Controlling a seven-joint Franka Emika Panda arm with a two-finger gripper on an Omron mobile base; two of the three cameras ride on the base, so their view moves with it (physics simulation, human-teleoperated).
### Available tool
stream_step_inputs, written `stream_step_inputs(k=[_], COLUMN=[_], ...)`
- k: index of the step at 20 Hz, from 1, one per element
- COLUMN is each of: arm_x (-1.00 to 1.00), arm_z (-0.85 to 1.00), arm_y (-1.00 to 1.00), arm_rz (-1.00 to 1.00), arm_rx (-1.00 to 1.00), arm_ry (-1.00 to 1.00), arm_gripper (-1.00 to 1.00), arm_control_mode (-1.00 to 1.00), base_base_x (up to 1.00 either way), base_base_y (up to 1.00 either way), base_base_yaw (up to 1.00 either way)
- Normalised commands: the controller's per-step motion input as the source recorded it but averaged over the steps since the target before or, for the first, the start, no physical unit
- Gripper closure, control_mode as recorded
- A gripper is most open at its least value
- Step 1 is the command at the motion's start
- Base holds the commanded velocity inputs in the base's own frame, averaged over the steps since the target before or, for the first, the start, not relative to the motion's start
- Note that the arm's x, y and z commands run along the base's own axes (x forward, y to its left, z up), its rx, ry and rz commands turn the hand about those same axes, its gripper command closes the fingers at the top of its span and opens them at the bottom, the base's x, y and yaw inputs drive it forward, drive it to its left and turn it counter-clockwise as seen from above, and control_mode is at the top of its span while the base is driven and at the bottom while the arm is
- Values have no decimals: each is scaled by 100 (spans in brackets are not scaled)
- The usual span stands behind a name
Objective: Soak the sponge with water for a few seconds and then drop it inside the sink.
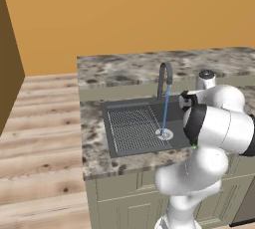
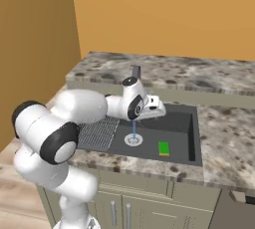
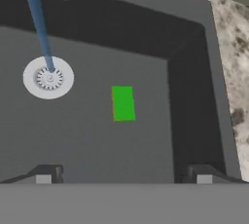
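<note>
A small green sponge (image 3: pixel 123 103) lies flat on the floor of the dark-grey sink (image 3: pixel 190 72), to the right of the round pale drain (image 3: pixel 48 78). In the right base view the sponge (image 2: pixel 163 148) sits in the near right part of the sink (image 2: pixel 192 134). A thin blue stream of water (image 1: pixel 165 108) falls from the dark arched faucet (image 1: pixel 165 76) onto the drain (image 1: pixel 164 134). My gripper (image 3: pixel 123 177) hangs open above the basin and looks down on the sponge, with nothing between its fingers. From the right side, the gripper (image 2: pixel 155 109) is beside the water (image 2: pixel 134 128).
A ribbed drainboard (image 1: pixel 132 126) fills the sink's left part. Speckled stone counter (image 2: pixel 226 138) surrounds the basin, with a raised ledge (image 1: pixel 129 68) behind the faucet. Cabinet doors (image 2: pixel 124 208) are below, and a wooden floor (image 1: pixel 40 138) is to the left.
</note>
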Motion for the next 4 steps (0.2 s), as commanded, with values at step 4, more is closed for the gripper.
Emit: stream_step_inputs(k=[4], arm_x=[0], arm_z=[93], arm_y=[4], arm_rz=[-7], arm_rx=[-1], arm_ry=[0], arm_gripper=[-100], arm_control_mode=[-100], base_base_x=[0], base_base_y=[0], base_base_yaw=[0])
